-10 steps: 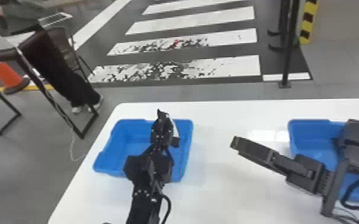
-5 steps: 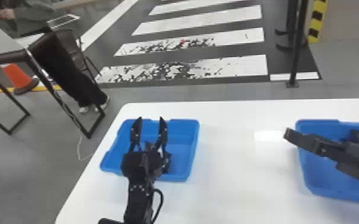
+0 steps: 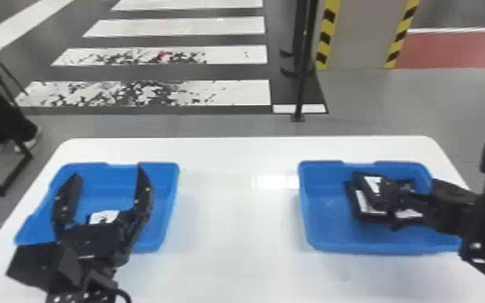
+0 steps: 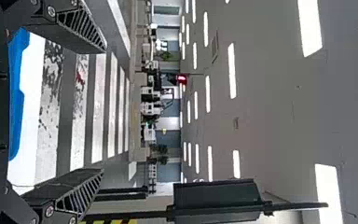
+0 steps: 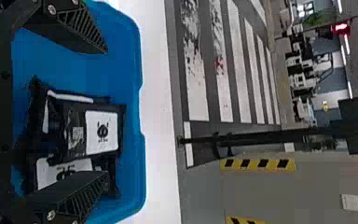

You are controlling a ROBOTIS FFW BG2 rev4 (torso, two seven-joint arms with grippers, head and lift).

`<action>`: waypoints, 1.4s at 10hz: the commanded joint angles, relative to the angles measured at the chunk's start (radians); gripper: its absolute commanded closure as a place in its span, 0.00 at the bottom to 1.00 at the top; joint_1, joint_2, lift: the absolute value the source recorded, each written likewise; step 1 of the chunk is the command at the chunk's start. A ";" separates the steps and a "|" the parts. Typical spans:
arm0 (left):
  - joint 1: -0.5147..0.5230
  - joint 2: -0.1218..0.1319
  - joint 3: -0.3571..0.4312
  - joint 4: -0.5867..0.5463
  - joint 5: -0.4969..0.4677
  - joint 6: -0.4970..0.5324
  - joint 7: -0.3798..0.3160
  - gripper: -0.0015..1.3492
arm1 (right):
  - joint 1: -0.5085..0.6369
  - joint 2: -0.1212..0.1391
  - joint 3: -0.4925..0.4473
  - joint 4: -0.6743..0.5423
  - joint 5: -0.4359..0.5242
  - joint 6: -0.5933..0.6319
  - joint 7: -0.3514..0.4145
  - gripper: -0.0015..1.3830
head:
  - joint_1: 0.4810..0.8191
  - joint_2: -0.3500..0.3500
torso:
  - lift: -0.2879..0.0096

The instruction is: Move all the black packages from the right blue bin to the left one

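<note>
In the head view my left gripper stands open over the left blue bin, where a package with a white label lies behind its base. My left gripper has spread fingers in its wrist view, free of any package. The right gripper is over the black packages in the right blue bin. In the right wrist view, my right gripper is open above several overlapping black packages with white labels; one finger is over the lower package.
Both bins stand on a white table, with bare tabletop between them. Beyond the far edge stands a thin black post. A person's legs and a chair are at the far left, off the table.
The left gripper has opened and drawn back, leaving a package in the left bin. My right arm has moved over the right bin's packages. The head view has turned toward the right.
</note>
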 commanded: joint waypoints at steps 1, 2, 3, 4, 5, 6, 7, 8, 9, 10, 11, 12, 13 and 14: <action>0.038 0.000 -0.036 -0.029 0.025 0.012 -0.008 0.09 | -0.004 0.007 -0.005 0.031 0.025 0.006 -0.048 0.08 | 0.63 0.49 | 0.52; 0.048 0.000 -0.060 -0.029 0.033 0.022 -0.018 0.09 | -0.045 0.007 -0.005 0.099 0.033 0.003 -0.051 0.08 | 0.63 0.46 | 0.52; 0.051 0.003 -0.074 -0.029 0.035 0.029 -0.025 0.09 | -0.082 0.005 -0.001 0.156 0.035 0.003 -0.051 0.08 | 0.63 0.42 | 0.52; 0.053 0.004 -0.072 -0.029 0.035 0.034 -0.027 0.09 | -0.114 0.002 0.011 0.212 0.021 -0.004 -0.043 0.08 | 0.63 0.38 | 0.52; 0.055 0.003 -0.066 -0.029 0.035 0.032 -0.027 0.09 | -0.139 -0.001 0.027 0.266 -0.005 -0.002 -0.023 0.08 | 0.63 0.36 | 0.52; 0.055 0.001 -0.064 -0.029 0.035 0.029 -0.027 0.09 | -0.158 -0.001 0.043 0.303 -0.001 0.001 -0.023 0.08 | 0.63 0.38 | 0.52; 0.058 0.001 -0.064 -0.029 0.035 0.027 -0.027 0.09 | -0.175 -0.001 0.053 0.342 0.001 0.001 -0.023 0.09 | 0.63 0.39 | 0.52; 0.058 0.001 -0.062 -0.029 0.035 0.027 -0.027 0.09 | -0.183 -0.001 0.055 0.365 0.001 0.001 -0.023 0.11 | 0.63 0.40 | 0.52; 0.058 0.001 -0.062 -0.029 0.035 0.024 -0.027 0.09 | -0.185 -0.001 0.057 0.365 0.003 0.001 -0.023 0.14 | 0.63 0.41 | 0.52; 0.060 0.001 -0.062 -0.029 0.035 0.024 -0.027 0.09 | -0.190 -0.001 0.059 0.374 0.003 0.001 -0.023 0.22 | 0.63 0.41 | 0.52; 0.060 0.001 -0.064 -0.029 0.035 0.022 -0.027 0.09 | -0.195 -0.004 0.063 0.379 0.001 0.001 -0.021 0.41 | 0.63 0.41 | 0.52; 0.060 0.001 -0.062 -0.029 0.035 0.022 -0.027 0.09 | -0.200 -0.006 0.073 0.377 0.003 0.011 -0.023 0.67 | 0.63 0.41 | 0.52; 0.060 0.001 -0.062 -0.029 0.033 0.022 -0.027 0.09 | -0.200 -0.006 0.073 0.379 0.005 0.016 -0.023 0.80 | 0.63 0.41 | 0.52; 0.060 0.000 -0.060 -0.029 0.033 0.017 -0.027 0.09 | -0.195 -0.006 0.077 0.367 0.011 0.016 -0.023 0.82 | 0.63 0.41 | 0.52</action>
